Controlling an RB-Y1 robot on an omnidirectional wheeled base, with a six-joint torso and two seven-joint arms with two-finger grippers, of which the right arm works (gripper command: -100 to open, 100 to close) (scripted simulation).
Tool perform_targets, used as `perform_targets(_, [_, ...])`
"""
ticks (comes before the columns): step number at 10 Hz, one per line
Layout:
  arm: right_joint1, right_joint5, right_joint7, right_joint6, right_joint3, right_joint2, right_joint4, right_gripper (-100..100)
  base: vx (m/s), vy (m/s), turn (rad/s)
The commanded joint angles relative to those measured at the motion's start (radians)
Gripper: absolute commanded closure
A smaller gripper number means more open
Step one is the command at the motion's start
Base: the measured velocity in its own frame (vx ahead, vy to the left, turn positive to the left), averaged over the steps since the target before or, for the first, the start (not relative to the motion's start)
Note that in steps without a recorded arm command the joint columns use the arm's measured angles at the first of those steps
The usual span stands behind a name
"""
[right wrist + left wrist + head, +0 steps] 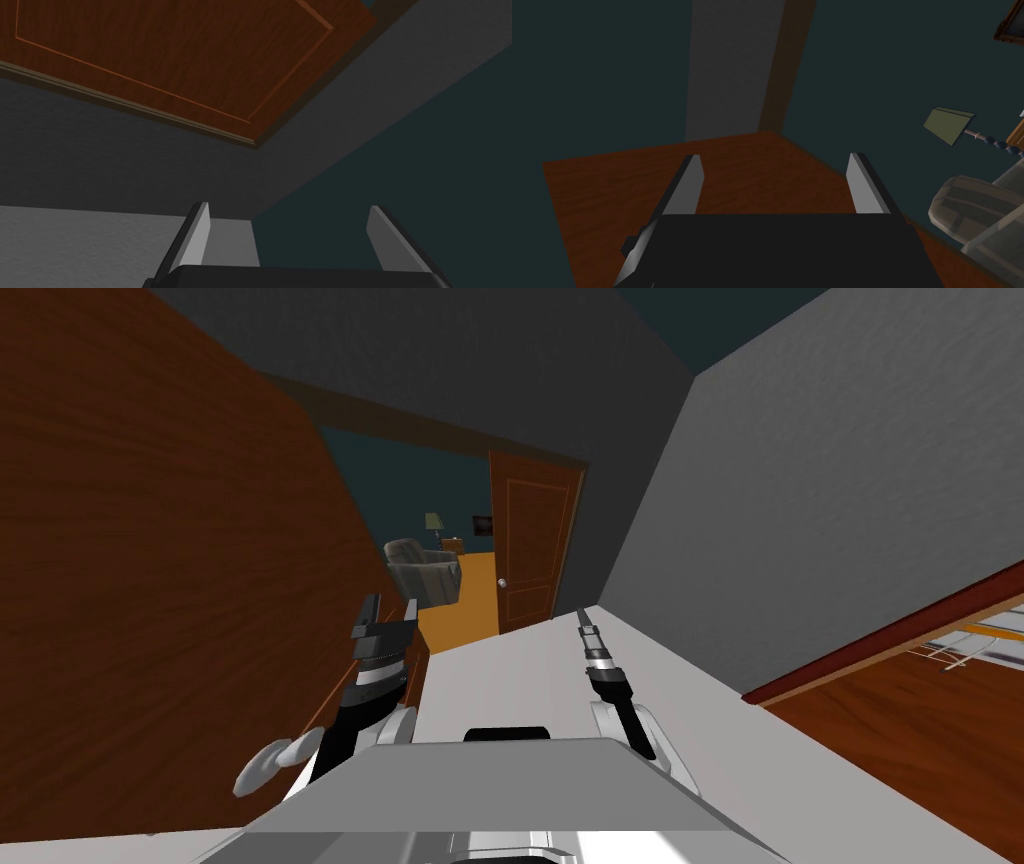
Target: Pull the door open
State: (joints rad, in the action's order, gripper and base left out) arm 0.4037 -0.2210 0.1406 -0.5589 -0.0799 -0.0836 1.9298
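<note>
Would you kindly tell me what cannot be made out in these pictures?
Head view: the near door runs past the left edge, so how far it stands open cannot be told.
Head view: the wall picture is too small to read.
Left wrist view: the armchair is cut off by the picture's edge.

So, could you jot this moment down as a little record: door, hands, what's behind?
door: brown, standing open on the robot's left
left gripper: open, holding nothing, close by the door
right gripper: open, holding nothing, held out ahead
through the opening: armchair, lamp, second door, shut
</note>
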Motion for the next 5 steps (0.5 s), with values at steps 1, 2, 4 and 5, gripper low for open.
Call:
perform_targets(1, [-0.01,-0.011,0.025,-0.012,-0.007,-0.006,-0.032,-100,0.093,0.053,0.022])
perform_targets(2, [-0.016,-0.018,0.041,-0.019,-0.01,-0.008,-0.053,-100,0.1,0.053,0.023])
perform_targets(4, [-0.028,-0.032,0.071,-0.034,-0.017,-0.013,-0.093,-100,0.106,0.04,0.018])
perform_targets(5, [-0.035,-0.04,0.088,-0.042,-0.021,-0.015,-0.114,-100,0.104,0.057,0.02])
